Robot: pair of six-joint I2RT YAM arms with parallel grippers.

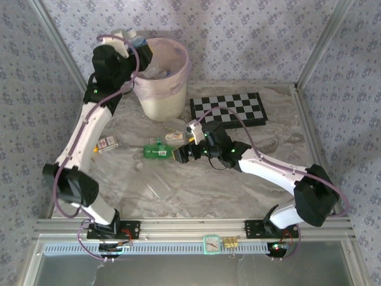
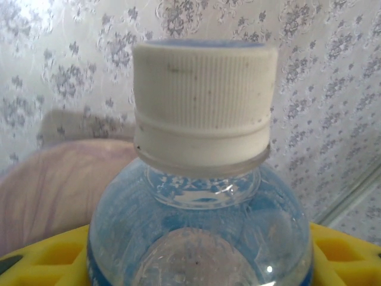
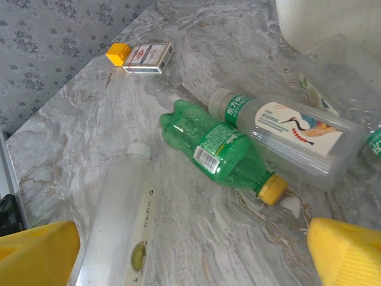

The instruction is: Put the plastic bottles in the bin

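- The left tool [image 1: 130, 43] is gripping a clear bottle [image 2: 199, 238] just below its shoulder, holding it over the left side of the bin's rim; I am judging the closed grip from the yellow pads [image 2: 342, 250] sitting on either side of it.
- The left wrist view is giving the detail of that bottle: a ribbed white cap [image 2: 205, 101], a blue label band, and a smooth, domed shoulder.
- The bin [image 1: 159, 89] is standing near the far-left corner of the worktop [image 1: 238, 185], tapered and cream-white, with a thin pinkish liner [image 1: 178, 65] draping over its rim.
- The right tool [image 3: 193, 253] is hanging open and empty over the middle of the worktop, its yellow fingertips [image 3: 348, 253] spreading wide.
- The right wrist view is showing three bottles lying on their sides on the grey-veined marble surface:
- one green bottle [image 3: 223, 152], ridged, with a yellow cap;
- one flat-sided clear bottle [image 3: 297, 137] with a bird on its label, touching the green one;
- one frosted bottle [image 3: 122, 220] with a white cap, nearest the tool.
- More clear plastic is lying beyond them by the bin's base; I cannot tell how many pieces.
- One yellow-and-white carton [image 3: 143, 56] is lying near the left edge.
- The overhead view is adding one chessboard [image 1: 229, 108], lying flat by the far edge, right of the bin.
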